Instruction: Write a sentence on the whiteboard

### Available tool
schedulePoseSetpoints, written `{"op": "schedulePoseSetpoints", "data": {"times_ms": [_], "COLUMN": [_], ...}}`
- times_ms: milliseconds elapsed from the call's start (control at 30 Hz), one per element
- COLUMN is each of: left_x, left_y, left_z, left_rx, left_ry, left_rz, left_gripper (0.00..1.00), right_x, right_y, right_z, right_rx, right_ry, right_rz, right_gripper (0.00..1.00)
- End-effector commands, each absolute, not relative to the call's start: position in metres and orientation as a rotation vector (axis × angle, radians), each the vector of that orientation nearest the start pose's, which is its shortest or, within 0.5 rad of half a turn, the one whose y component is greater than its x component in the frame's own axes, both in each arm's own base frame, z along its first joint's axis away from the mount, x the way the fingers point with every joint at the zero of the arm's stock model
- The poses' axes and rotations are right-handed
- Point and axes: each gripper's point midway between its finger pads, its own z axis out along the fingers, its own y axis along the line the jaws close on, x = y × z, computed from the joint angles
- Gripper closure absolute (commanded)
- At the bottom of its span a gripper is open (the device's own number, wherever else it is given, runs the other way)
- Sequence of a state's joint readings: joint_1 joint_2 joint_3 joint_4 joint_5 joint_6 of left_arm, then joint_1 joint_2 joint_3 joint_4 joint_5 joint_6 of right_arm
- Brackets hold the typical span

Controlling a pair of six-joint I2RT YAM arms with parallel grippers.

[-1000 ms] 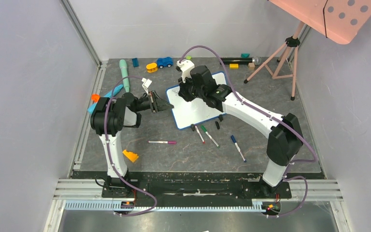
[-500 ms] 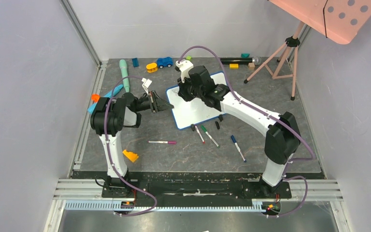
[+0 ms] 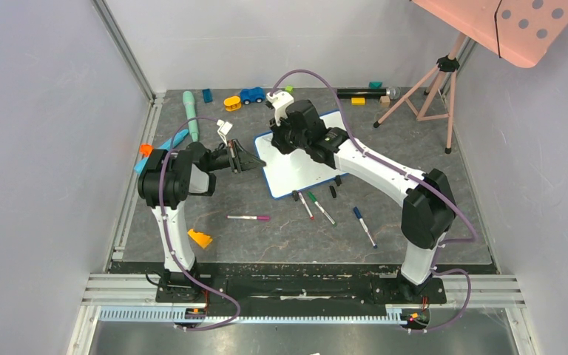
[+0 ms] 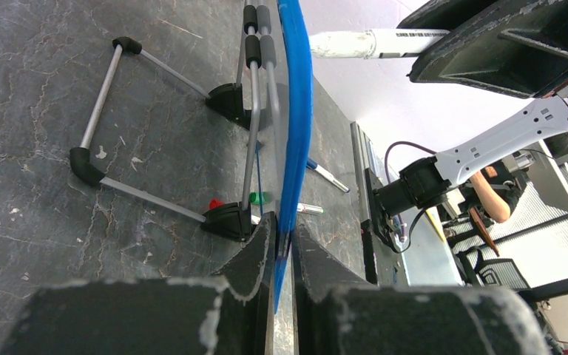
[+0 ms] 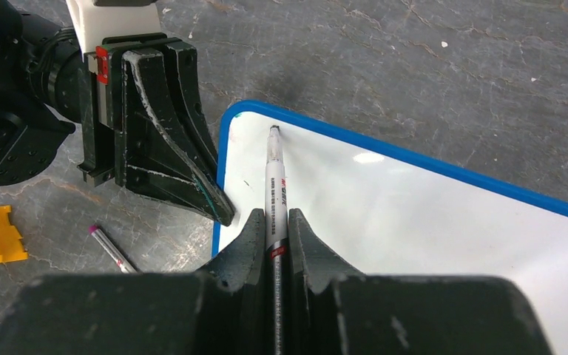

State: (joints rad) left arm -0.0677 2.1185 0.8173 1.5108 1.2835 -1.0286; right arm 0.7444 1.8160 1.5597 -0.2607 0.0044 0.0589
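Note:
The whiteboard (image 3: pixel 296 171), white with a blue frame, stands tilted on its wire stand in mid-table. My left gripper (image 3: pixel 256 162) is shut on its left edge; in the left wrist view the blue frame (image 4: pixel 296 111) runs between the jaws of the left gripper (image 4: pixel 282 238). My right gripper (image 3: pixel 284 137) is shut on a white marker (image 5: pixel 274 177), tip down by the board's (image 5: pixel 414 214) far left corner. The right gripper (image 5: pixel 274 222) hovers over the board. No sentence shows; the board surface looks blank.
Loose markers lie near the board's front: pink (image 3: pixel 249 217), red (image 3: pixel 305 205), green (image 3: pixel 322 208), blue (image 3: pixel 364 226). A yellow block (image 3: pixel 200 238) sits front left. A toy car (image 3: pixel 251 95), a teal cylinder (image 3: pixel 191 115) and a tripod (image 3: pixel 429 85) stand at the back.
My right gripper has stayed over the board's top left corner with the marker. The left arm and the board have not moved.

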Motion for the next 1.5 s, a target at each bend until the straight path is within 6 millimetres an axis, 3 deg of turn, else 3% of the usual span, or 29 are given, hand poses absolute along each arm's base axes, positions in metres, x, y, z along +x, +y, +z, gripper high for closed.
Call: {"op": "schedulePoseSetpoints", "data": {"times_ms": [0, 667, 1267, 1467], "left_x": [0.343, 0.341, 0.341, 0.341], "left_y": [-0.205, -0.206, -0.206, -0.205], "left_z": [0.123, 0.123, 0.124, 0.123], "left_rx": [0.58, 0.591, 0.591, 0.588], "left_ry": [1.702, 1.697, 1.697, 1.698], "left_rz": [-1.7, -1.697, -1.696, -1.695], "left_gripper": [0.98, 0.98, 0.98, 0.98], "right_x": [0.398, 0.394, 0.371, 0.373], "right_y": [0.369, 0.361, 0.346, 0.345], "right_z": [0.225, 0.208, 0.177, 0.18], "right_rx": [-0.695, -0.702, -0.76, -0.747], "right_ry": [1.953, 2.016, 2.081, 2.076], "right_rz": [0.481, 0.444, 0.444, 0.433], "right_gripper": [1.0, 1.0, 1.0, 1.0]}}
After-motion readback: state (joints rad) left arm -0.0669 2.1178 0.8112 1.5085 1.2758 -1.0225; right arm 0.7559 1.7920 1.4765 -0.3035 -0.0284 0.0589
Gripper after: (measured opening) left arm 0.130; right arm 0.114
